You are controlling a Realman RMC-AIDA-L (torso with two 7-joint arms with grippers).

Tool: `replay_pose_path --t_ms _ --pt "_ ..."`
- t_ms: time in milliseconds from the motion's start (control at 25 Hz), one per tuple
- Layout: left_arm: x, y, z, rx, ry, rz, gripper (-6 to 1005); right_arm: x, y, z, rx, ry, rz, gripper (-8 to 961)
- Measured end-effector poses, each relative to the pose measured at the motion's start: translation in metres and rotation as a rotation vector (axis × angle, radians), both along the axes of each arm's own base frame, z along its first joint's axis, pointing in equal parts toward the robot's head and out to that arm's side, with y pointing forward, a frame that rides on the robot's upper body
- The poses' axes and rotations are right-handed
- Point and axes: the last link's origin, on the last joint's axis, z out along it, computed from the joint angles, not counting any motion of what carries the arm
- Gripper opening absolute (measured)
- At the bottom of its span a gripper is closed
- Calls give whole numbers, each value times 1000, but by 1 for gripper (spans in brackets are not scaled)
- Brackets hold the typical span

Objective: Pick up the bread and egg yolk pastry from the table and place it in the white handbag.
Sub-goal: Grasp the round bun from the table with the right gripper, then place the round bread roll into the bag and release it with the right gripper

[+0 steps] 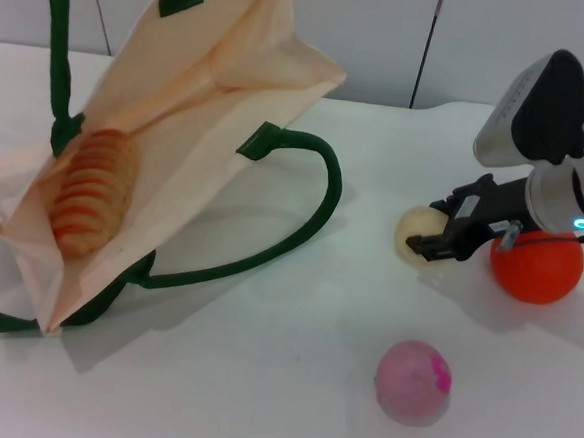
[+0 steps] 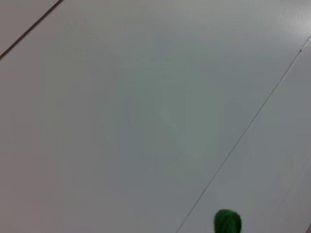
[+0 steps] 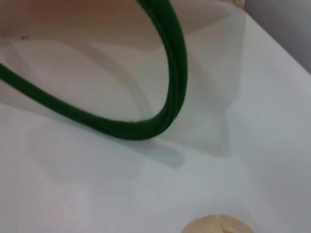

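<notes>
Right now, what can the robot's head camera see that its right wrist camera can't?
Only the head view shows the striped ridged bread loaf lying inside the cream-white cloth handbag, the smooth orange ball, the pink ball with a magenta spot, and the right gripper at the pastry. The right wrist view adds nothing of its own. Both show the handbag's cloth, its dark green rope handle, the pale beige egg yolk pastry ball and the white table.

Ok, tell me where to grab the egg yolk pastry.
Grip the egg yolk pastry across its round middle, coming in from the right, where the right claw already sits beside it. It is a small ball, so any diameter probably works; the orange ball crowds that side.
</notes>
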Motion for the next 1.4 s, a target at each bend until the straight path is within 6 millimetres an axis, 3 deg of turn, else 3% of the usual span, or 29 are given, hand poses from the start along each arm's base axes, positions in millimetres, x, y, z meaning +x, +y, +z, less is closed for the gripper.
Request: replay_pose_path --t_ms 440,880,1040,1400 --pt "-1 0 0 -1 0 3 101 -10 -1 34 76 99 25 579" --pt "2 1 0 -2 0 -2 101 -67 -30 68 14 276 221 566" --pt "6 5 -1 -6 3 -10 101 -91 -39 55 -89 338 302 561" --pt "20 14 -15 -54 26 -40 101 -144 -40 -6 -225 339 435 553"
